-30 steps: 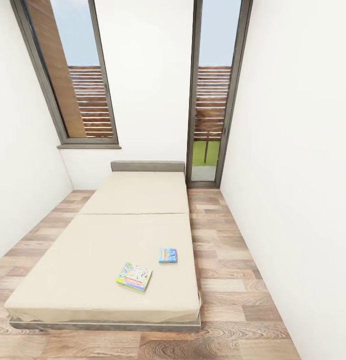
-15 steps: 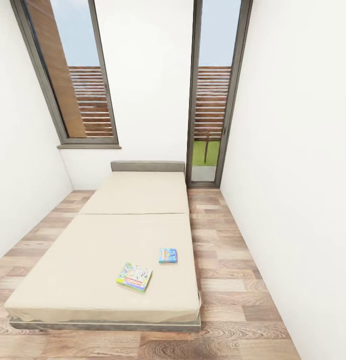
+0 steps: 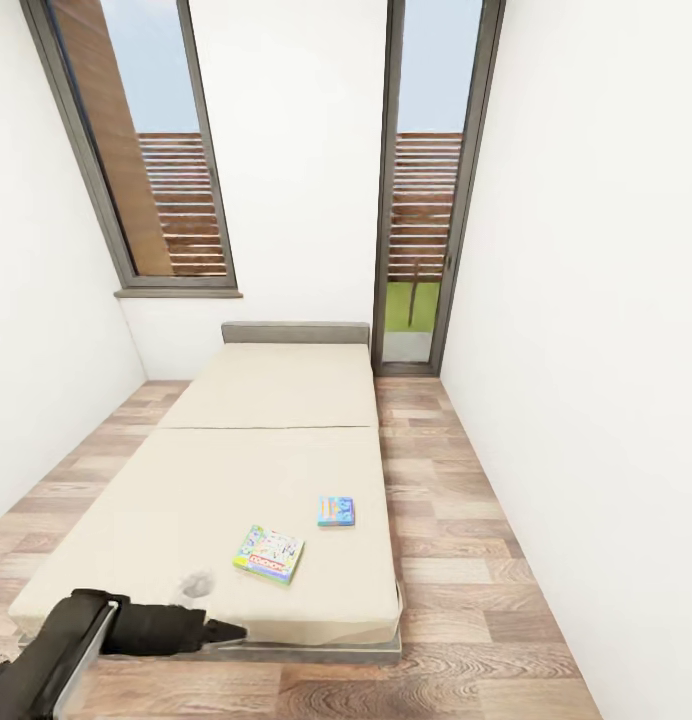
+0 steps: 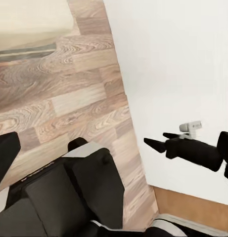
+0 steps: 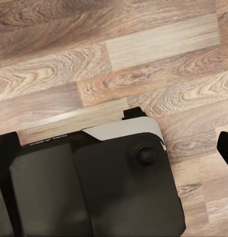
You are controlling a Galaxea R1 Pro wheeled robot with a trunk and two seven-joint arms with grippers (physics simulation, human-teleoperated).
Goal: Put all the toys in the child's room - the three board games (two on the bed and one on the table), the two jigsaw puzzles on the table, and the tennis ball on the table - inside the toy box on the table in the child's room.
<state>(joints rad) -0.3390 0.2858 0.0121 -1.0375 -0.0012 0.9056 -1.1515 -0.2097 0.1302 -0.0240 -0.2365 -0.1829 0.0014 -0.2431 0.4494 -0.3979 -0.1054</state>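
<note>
Two board games lie on the near end of the beige bed (image 3: 236, 470): a green-yellow box (image 3: 269, 553) and, beyond it to the right, a smaller blue one (image 3: 336, 511). My left gripper (image 3: 229, 632) reaches in low from the left over the bed's near edge, short of the green-yellow box and holding nothing. In the left wrist view my left gripper (image 4: 114, 153) is open over my dark base (image 4: 69, 192), with the right arm's gripper (image 4: 156, 139) beside the wall. My right gripper (image 5: 114, 148) is open above the base and floor. The table, toy box, jigsaw puzzles and tennis ball are out of view.
White walls close in on both sides. Tall windows (image 3: 426, 200) stand behind the grey headboard (image 3: 296, 332). Wood-plank floor (image 3: 466, 520) runs along the bed's right side and in front of it.
My left arm has come up into the head view at the lower left. The board games and the camera have not moved.
</note>
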